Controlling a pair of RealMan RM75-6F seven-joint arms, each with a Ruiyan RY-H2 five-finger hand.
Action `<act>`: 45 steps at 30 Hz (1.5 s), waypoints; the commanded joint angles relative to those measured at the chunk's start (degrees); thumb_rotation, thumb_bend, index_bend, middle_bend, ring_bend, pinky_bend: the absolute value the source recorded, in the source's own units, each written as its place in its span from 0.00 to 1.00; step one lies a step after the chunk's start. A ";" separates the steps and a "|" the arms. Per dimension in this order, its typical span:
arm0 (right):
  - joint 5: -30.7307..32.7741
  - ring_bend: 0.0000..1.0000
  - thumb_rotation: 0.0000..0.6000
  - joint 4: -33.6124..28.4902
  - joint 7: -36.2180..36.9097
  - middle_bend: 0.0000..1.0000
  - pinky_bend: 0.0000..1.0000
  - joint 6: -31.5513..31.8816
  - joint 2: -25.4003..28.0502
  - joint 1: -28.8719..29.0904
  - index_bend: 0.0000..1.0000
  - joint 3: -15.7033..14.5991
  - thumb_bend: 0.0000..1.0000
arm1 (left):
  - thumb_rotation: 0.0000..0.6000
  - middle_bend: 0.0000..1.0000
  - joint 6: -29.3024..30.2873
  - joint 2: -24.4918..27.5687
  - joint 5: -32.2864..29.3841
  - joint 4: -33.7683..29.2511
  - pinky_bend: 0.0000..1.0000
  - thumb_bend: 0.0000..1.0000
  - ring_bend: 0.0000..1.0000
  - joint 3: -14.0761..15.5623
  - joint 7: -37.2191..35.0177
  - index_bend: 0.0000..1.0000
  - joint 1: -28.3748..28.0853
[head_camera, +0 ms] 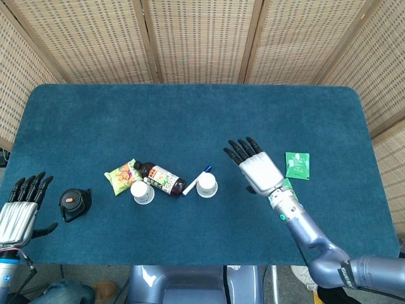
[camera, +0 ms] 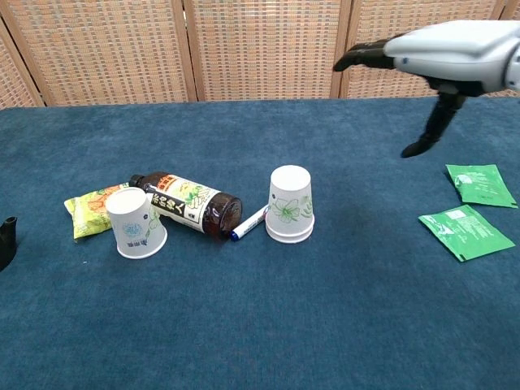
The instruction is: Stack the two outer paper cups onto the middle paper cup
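Near the middle of the picture, a white paper cup with green leaves [camera: 290, 203] sat upside down over the middle cup, so the two looked like one thick cup with a double rim on the blue cloth table [head_camera: 190, 120]. That meant one outer cup was already stacked. The right hand [head_camera: 256, 168] floated to the right of the stack with its fingers spread wide and nothing in it, well apart from the cups. In the chest view it hung high in the upper right [camera: 439, 57], with its thumb pointing down. The other outer cup, a white paper cup with a blue print [camera: 135, 222], stood upside down on the left, touching a brown plastic bottle [camera: 185, 202] lying on its side and a yellow snack bag [camera: 91, 210]. A blue and white pen [camera: 250, 222] lay between the bottle and the stack. The left hand [head_camera: 22, 209] waited at the lower left edge, fingers spread and empty, beside a small black teapot [head_camera: 74, 202]. That hand was closest to the last cup, so it would probably fetch it. Two green packets [camera: 470, 207] lay on the right, out of the way.
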 commanded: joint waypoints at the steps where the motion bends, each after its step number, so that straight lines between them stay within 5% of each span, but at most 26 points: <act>1: -14.62 0.00 1.00 9.81 13.49 0.00 0.00 14.06 2.64 -13.46 0.00 -8.56 0.00 | 1.00 0.00 -1.06 -1.04 2.37 3.88 0.00 0.00 0.00 -0.93 -1.32 0.00 -2.25; 5: -17.45 0.00 1.00 11.84 18.60 0.00 0.00 19.00 2.79 -20.02 0.02 -11.70 0.00 | 1.00 0.00 -5.42 -0.70 5.36 6.68 0.01 0.00 0.00 -1.61 -5.45 0.00 -6.65; 11: -20.54 0.00 1.00 12.91 21.66 0.00 0.00 24.27 2.30 -26.74 0.05 -13.36 0.00 | 1.00 0.00 -12.95 -0.62 9.14 7.64 0.17 0.02 0.06 -1.45 -11.73 0.08 -13.39; 24: -25.03 0.00 1.00 13.83 25.24 0.02 0.00 25.86 2.91 -30.05 0.07 -10.62 0.00 | 1.00 0.19 -20.01 -9.45 6.76 12.49 0.28 0.10 0.23 -3.13 -9.77 0.33 -20.98; 45: -27.18 0.00 1.00 14.49 26.78 0.02 0.00 24.12 2.85 -32.10 0.07 -7.18 0.00 | 1.00 0.20 -27.95 -18.95 0.72 21.24 0.32 0.10 0.24 -3.90 -7.18 0.35 -28.39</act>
